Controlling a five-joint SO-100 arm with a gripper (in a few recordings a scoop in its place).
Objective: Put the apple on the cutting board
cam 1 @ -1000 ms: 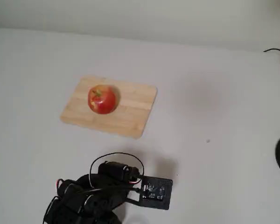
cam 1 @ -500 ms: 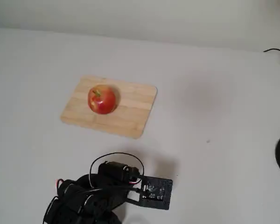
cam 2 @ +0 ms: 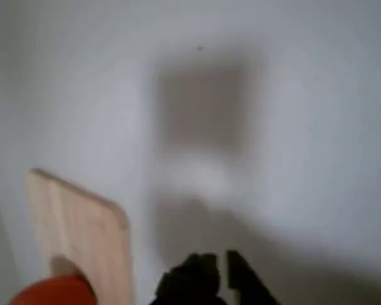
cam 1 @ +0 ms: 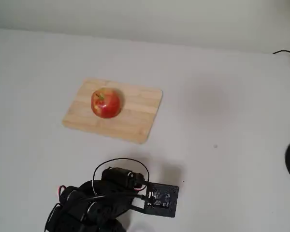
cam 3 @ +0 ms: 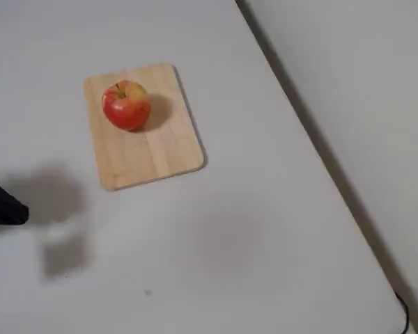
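Apple (cam 1: pixel 106 103) sits on the cutting board (cam 1: pixel 135 116), toward its far-left part in a fixed view. Jaws (cam 2: pixel 217 264) hang over bare tabletop (cam 1: pixel 222 96), well apart from it; blurred, state cannot be told.

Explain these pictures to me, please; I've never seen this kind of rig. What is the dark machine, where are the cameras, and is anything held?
The dark shape low in a fixed view is a small robot arm, folded back. Two cameras stand still and look down on the white table; a third rides on the wrist, with the dark gripper at its bottom edge. The apple sits upright on the cutting board. The gripper touches neither; the blurry wrist view does not show whether it is open.
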